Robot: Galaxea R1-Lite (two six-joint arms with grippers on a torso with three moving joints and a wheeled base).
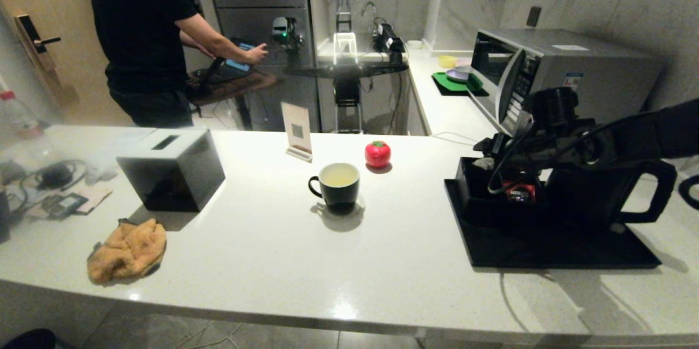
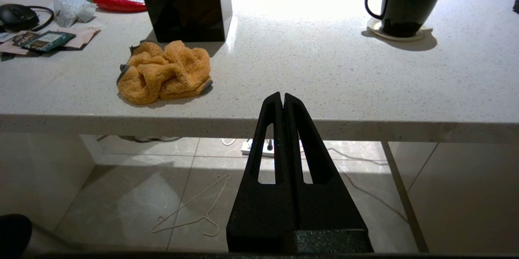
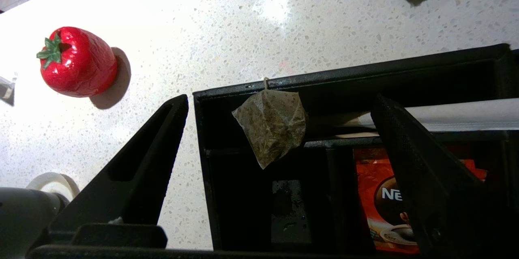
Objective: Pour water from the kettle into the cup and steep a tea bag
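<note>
The black cup (image 1: 338,184) stands mid-counter on a pale coaster, holding pale yellowish water (image 1: 338,175); it also shows in the left wrist view as the cup (image 2: 405,3). The black kettle (image 1: 592,196) sits upright on a black tray (image 1: 546,248) at the right, partly behind my right arm (image 1: 551,130). My right gripper (image 3: 279,101) is open just above a brownish tea bag (image 3: 269,129) hanging by its string inside the black compartment box (image 3: 365,70). My left gripper (image 2: 282,96) is shut and empty, low in front of the counter edge.
A red tomato-shaped object (image 1: 377,153) stands behind the cup. A black box (image 1: 172,171) and an orange cloth (image 1: 128,250) lie at the left. A red coffee sachet (image 3: 377,194) fills another compartment. A microwave (image 1: 546,70) stands behind. A person stands at the far left.
</note>
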